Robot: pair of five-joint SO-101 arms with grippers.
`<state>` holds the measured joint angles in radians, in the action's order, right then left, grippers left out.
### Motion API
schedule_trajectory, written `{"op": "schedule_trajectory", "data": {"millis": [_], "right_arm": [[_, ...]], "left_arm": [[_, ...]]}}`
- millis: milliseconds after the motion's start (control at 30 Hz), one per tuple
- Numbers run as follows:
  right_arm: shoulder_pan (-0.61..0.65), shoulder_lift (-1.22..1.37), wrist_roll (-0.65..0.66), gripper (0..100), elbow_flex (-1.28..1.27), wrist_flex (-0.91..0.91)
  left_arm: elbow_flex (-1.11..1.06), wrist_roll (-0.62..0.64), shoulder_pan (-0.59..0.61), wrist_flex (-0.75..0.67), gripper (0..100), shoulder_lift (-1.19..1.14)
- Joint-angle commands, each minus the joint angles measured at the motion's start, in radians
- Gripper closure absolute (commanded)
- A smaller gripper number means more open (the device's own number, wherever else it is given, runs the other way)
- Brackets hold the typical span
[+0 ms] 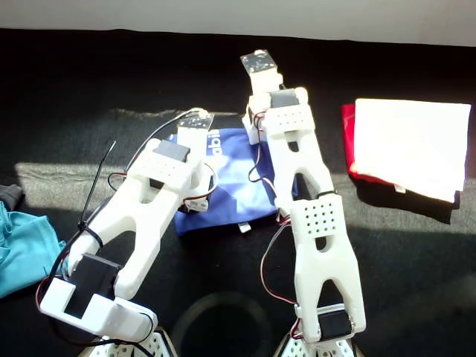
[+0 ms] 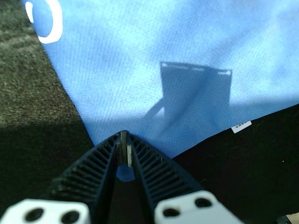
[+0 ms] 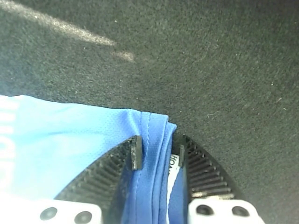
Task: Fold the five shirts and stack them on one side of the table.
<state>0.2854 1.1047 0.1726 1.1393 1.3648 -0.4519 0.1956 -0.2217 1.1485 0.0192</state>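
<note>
Progress check: I am counting 2 shirts as done. A white shirt (image 1: 409, 145) is lying folded on top of a red shirt (image 1: 348, 141) at the right side of the table (image 1: 89, 74), and I am reading that as the stack.

Shirt 3, the blue shirt (image 1: 236, 175), is lying at the middle of the table under both arms and is in hand now. It is already looking like a flat panel, so I am judging the fold as partly made, not finished.

Not yet started: a teal shirt (image 1: 22, 249) is sitting crumpled at the left edge, with a dark grey garment (image 1: 9, 195) just beyond it, which I am taking to be shirt 5.

Grippers:
- The left gripper (image 2: 124, 154) is clenching a pointed corner of the blue shirt. Its jaws are meeting at the tips, with a sliver of blue cloth between them.
- The right gripper (image 3: 158, 156) is still part open around the blue shirt's far edge. Bunched seam and a small label are filling the gap between its pads.

Orientation of the blue shirt: the panel is nearly square. I am judging its longer axis to be running across the table, left to right, slightly skewed. The label in the right jaws is suggesting the neck end is pointing away from the arm bases, though I am not certain of that.
</note>
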Motion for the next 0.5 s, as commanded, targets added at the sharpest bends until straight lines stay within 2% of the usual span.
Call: {"op": "schedule_trajectory", "data": {"millis": [0, 233, 467], "right_arm": [[-0.001, -0.022, 0.005, 86.0, 0.008, -0.03], [0.008, -0.012, 0.005, 85.9, 0.107, -0.038], [0.028, -0.012, 0.005, 86.0, 0.012, -0.045]], "left_arm": [[0.004, -0.003, -0.005, -0.008, 99, 0.042], [0.004, -0.003, -0.005, -0.008, 99, 0.042], [0.004, -0.003, -0.005, -0.008, 99, 0.042]]}}
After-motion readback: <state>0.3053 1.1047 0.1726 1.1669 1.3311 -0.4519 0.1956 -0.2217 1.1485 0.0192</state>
